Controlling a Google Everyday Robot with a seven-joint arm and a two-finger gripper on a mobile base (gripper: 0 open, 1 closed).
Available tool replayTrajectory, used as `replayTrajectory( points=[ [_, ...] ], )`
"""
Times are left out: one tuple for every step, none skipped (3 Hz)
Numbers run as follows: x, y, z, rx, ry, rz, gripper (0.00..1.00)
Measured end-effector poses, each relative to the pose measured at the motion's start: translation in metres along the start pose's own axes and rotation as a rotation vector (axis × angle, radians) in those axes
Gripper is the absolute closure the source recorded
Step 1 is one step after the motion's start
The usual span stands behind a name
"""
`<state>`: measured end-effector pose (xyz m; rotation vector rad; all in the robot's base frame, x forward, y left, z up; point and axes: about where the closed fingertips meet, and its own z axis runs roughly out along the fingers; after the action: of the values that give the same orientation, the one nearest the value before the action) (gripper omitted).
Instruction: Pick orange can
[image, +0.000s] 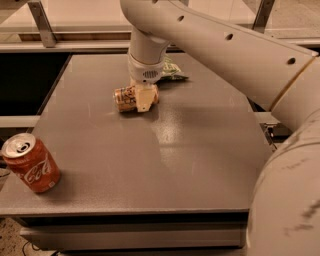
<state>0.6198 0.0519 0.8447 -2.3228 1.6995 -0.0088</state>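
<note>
I get single view: high above near edge of table (200, 165), tilted down, facing far edge. Close range, tabletop fills frame. Arm (225, 45) crosses from right foreground; gripper (141, 97) far-centre, at orange can (124, 98).

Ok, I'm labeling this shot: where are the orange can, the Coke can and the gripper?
orange can (125, 98), camera view, patterned side.
Coke can (32, 167), camera view, red side.
gripper (142, 101), camera view, lower end, at the orange can.
</note>
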Motion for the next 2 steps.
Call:
replayTrajectory(
  points=[
    [-0.003, -0.006, -0.012, 0.023, -0.004, -0.003, 0.87],
    [-0.006, -0.012, -0.027, 0.045, -0.012, -0.014, 1.0]
  ],
)
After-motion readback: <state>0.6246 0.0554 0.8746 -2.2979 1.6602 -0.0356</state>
